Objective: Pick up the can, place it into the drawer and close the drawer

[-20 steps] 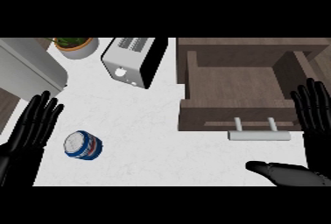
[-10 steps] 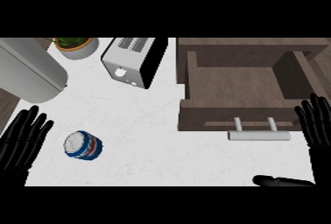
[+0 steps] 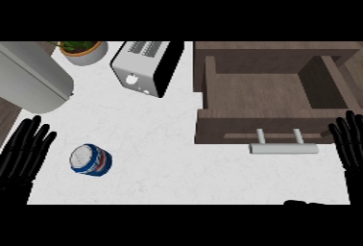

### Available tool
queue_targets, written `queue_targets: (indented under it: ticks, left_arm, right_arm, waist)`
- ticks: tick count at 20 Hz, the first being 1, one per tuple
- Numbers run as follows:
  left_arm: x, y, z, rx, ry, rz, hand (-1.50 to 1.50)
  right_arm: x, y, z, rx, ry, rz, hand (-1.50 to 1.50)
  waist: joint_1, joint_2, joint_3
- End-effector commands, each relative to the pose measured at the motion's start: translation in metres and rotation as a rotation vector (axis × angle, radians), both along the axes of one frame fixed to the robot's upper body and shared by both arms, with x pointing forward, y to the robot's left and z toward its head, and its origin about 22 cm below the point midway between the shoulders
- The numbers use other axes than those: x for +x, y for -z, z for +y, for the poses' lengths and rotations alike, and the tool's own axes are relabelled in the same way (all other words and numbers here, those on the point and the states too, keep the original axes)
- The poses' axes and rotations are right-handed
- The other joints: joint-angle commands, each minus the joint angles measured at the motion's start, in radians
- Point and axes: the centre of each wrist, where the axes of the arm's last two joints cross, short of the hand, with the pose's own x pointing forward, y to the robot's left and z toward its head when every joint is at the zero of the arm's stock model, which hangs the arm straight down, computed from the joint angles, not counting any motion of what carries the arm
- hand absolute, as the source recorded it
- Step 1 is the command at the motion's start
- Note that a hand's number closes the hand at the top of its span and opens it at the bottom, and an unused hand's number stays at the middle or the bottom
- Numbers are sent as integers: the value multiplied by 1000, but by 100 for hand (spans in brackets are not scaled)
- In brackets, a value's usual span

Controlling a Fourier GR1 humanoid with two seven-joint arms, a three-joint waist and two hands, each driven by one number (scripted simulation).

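We see the can (image 3: 90, 160) standing upright on the white counter (image 3: 170, 144), at about eight o'clock in the head view. Our left hand (image 3: 25, 153) rests just beside it, at the can's nine o'clock, fingers straight and released, holding nothing and apart from it. Our right hand (image 3: 350, 144) shows at the three o'clock edge, fingers up and relaxed, likewise empty. The open drawer (image 3: 266, 96) sits at two o'clock, well apart from the can, its handle (image 3: 282, 148) facing us. A toaster (image 3: 145, 67) stands at eleven o'clock.
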Motion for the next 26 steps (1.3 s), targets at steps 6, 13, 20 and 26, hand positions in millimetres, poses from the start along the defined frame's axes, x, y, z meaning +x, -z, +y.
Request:
queue_targets:
  ticks: [6, 13, 20, 26]
  left_arm:
    - [38, 31, 16, -2, -10, 35, -150]
    - [36, 66, 23, 16, -41, 52, -150]
    - [47, 77, 10, 14, -75, 74, -150]
    - [36, 112, 43, 5, -80, 61, -150]
  right_arm:
    - [-5, 13, -29, -2, -12, -23, -150]
    - [-2, 5, -23, -5, 21, -7, -150]
    - [-1, 14, -32, -17, 0, -11, -150]
    - [-6, 18, -22, -3, -7, -1, -150]
  waist:
    - [-5, 1, 0]
    - [-2, 1, 0]
    - [-2, 1, 0]
    - [-1, 0, 0]
